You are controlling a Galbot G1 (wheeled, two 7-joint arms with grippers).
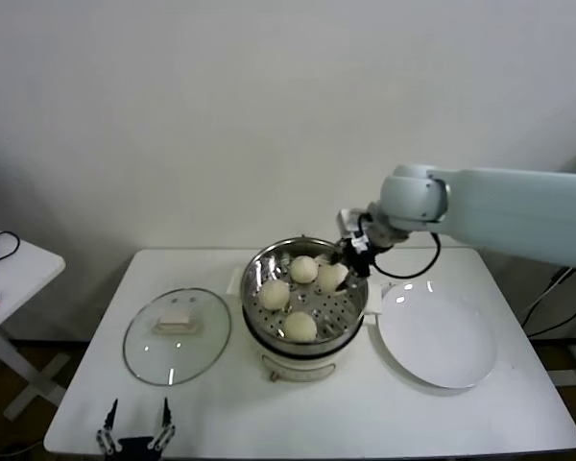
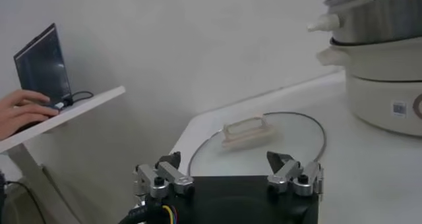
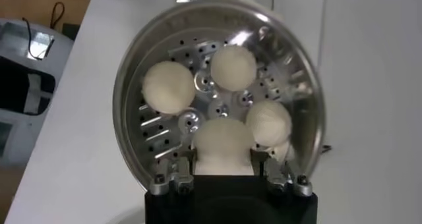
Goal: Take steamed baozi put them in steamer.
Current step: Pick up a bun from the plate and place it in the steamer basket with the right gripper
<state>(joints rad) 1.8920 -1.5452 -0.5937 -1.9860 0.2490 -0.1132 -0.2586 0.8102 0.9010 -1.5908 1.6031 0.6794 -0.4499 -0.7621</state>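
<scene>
With the steamer (image 1: 305, 296) taken as the landmark at the middle of the bench (image 1: 480, 403), the remaining items are placed as follows: the white plate (image 1: 440, 338) lies bare just beside it on the robot's right, and the glass lid (image 1: 177, 335) lies flat just beside it on the robot's left. Three of the four steamed baozi (image 1: 303, 269) are inside the steamer basket, resting on its perforated floor; these sit free, and the fourth (image 3: 224, 146) is still held at the basket's right rim side. The right hand (image 3: 224, 172) reaches over that rim and is closed on this fourth bun, one finger on each flank. The left hand (image 2: 229, 174) is parked low at the front bench edge, well apart from the steamer, with its fingers spread. Judged by appearance, each bun is light, soft and easily dented, with a smooth skin. Grip across the widest part of the bun, using low force.
</scene>
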